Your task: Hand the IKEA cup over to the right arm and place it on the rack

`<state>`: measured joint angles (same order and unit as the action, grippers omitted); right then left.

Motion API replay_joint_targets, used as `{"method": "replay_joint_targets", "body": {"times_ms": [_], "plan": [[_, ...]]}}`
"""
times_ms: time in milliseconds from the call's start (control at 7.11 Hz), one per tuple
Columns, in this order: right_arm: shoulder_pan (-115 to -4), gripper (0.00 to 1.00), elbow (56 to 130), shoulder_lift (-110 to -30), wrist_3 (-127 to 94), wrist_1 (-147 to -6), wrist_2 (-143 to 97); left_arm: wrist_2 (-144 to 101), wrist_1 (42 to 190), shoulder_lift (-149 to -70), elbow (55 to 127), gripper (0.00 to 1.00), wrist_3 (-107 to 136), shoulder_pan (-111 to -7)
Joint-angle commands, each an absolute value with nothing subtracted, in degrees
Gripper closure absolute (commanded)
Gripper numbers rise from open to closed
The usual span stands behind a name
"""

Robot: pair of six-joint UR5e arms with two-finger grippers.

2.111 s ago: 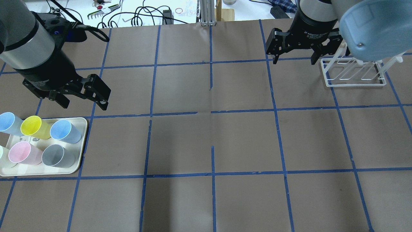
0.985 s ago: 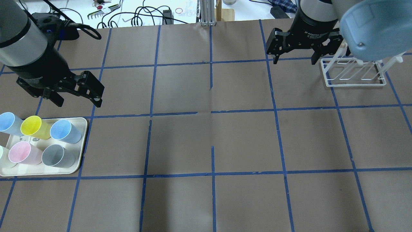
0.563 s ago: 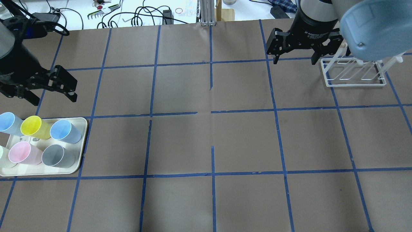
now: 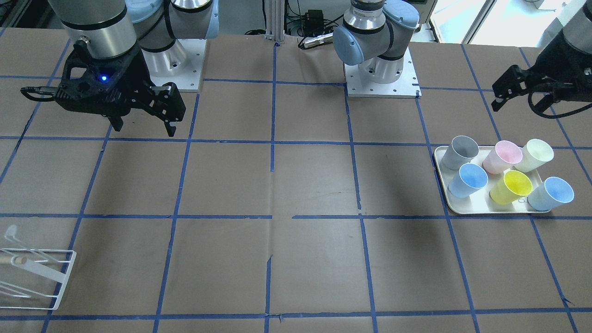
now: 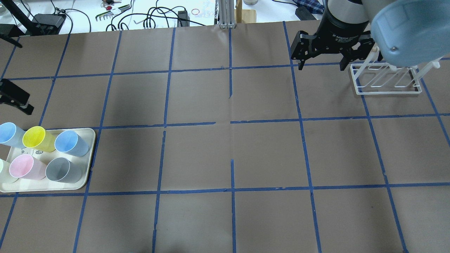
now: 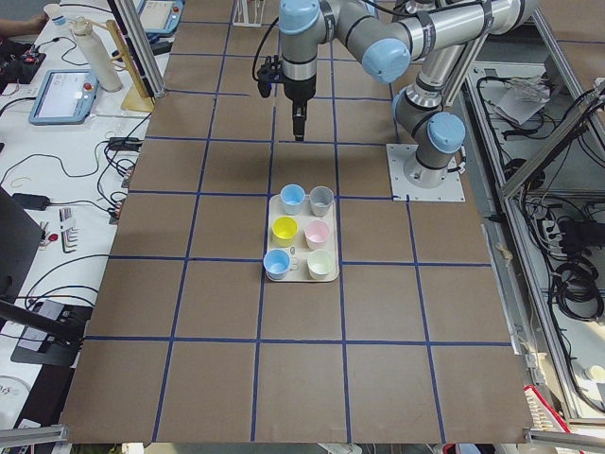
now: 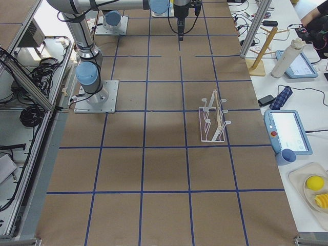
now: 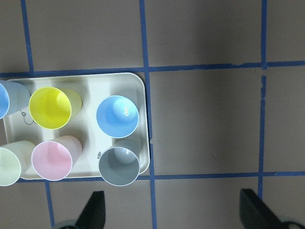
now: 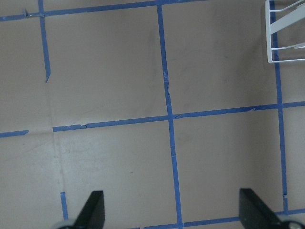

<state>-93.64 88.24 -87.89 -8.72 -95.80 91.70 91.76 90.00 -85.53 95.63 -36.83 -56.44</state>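
Observation:
The cream-white IKEA cup (image 4: 536, 155) stands upright at a corner of a cream tray (image 4: 444, 194), beside the pink cup (image 4: 504, 155). It also shows in the left wrist view (image 8: 9, 166) and just at the left edge of the overhead view (image 5: 1, 168). My left gripper (image 4: 513, 104) is open and empty, raised high near the tray, touching no cup; its fingers (image 8: 95, 212) frame the wrist view. My right gripper (image 5: 321, 66) is open and empty, hanging beside the white wire rack (image 5: 386, 82).
The tray (image 5: 89, 154) also holds a grey cup (image 5: 61, 169), a yellow cup (image 5: 35, 137) and two blue cups (image 5: 70, 142). The rack (image 4: 32, 277) holds nothing. Brown paper with a blue tape grid covers the table.
My left arm has swung left, almost out of the overhead view. The right arm, the cups and the rack have not moved.

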Motion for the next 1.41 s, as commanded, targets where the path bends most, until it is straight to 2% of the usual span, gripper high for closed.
{"method": "replay_joint_targets", "body": {"times_ms": [0,704,1267], "plan": [[-93.6,0.0,88.2,-87.9,-8.7,-95.8,91.7,91.9,83.4,-88.6,96.5,0.0,-52.0,-47.2],[-93.6,0.0,88.2,-87.9,-8.7,-95.8,91.7,91.5,77.0,-98.2,96.5,0.0,-68.4,-33.9],[-92.9,0.0,88.2,-87.7,-8.5,-96.0,91.8,91.8,67.5,-107.5,96.6,0.0,-71.5,-30.8]]}}
